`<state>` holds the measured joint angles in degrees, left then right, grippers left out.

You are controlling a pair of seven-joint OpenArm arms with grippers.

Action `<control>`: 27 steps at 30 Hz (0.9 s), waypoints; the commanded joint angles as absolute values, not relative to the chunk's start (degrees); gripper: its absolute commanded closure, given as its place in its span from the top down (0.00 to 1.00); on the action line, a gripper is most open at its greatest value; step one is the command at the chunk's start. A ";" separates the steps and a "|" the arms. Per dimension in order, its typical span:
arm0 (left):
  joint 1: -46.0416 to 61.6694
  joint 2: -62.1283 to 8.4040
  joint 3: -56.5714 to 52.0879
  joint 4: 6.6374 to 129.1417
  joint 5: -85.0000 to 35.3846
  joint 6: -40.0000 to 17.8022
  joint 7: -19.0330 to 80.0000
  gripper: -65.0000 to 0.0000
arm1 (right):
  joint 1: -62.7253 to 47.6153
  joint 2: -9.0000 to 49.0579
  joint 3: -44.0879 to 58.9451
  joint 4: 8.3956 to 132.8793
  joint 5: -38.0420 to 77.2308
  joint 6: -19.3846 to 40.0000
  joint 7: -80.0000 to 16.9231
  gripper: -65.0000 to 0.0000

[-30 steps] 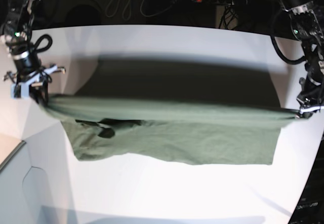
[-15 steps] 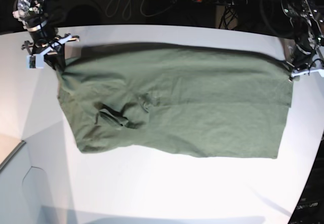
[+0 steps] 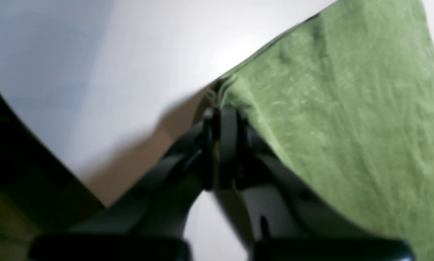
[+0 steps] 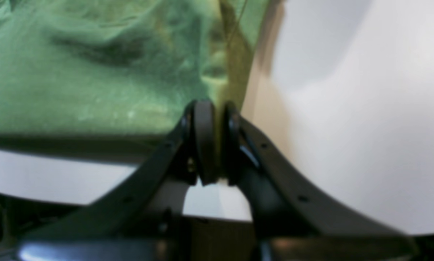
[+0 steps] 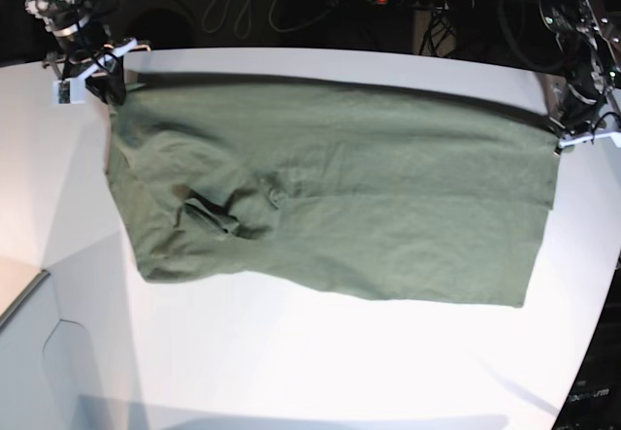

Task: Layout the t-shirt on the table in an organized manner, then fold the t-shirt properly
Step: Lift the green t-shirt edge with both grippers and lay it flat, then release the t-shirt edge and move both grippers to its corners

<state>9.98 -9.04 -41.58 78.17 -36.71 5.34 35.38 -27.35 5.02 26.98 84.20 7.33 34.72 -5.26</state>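
Two arms are at the far side of the table (image 5: 320,372), one at each far corner of the t-shirt (image 5: 340,197). The right gripper (image 5: 102,88) sits at the far corner on the base view's left, its arm reaching down from the top edge of that view. Its wrist view shows the two black fingers (image 4: 202,134) pressed together with a fold of olive cloth (image 4: 93,72) pinched between them, so it is closed on the garment's corner. The left gripper (image 5: 563,139) sits at the opposite far corner, on the base view's right, with its arm angled down from above and cables running along it. Its wrist view shows the jaws clamped tight on the very edge of the cloth (image 3: 347,108), the fingers (image 3: 228,145) meeting with no gap.

Between the two grips the shirt's far edge runs nearly straight across the tabletop. The garment lies spread on the white surface, mostly flat. A bunched, wrinkled patch (image 5: 218,215) sits in its left half, with dark creases. The near edge is uneven, dipping lower on the right.
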 commanded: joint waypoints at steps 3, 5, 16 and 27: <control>9.63 -9.98 -41.89 79.34 -37.05 4.97 34.59 0.00 | -29.23 5.32 27.21 84.97 8.13 35.56 -0.66 0.00; 9.63 -9.98 -41.71 79.34 -36.88 4.97 34.95 0.00 | -29.32 5.32 27.12 84.97 8.13 35.56 -0.57 0.00; 10.07 -9.98 -41.89 85.14 -37.14 4.88 35.12 0.17 | -28.88 3.03 34.51 90.33 8.31 35.56 -0.13 0.61; 6.64 -10.59 -41.71 90.77 -36.18 4.97 34.59 0.72 | -16.40 2.59 35.21 92.09 8.04 35.56 -4.44 0.63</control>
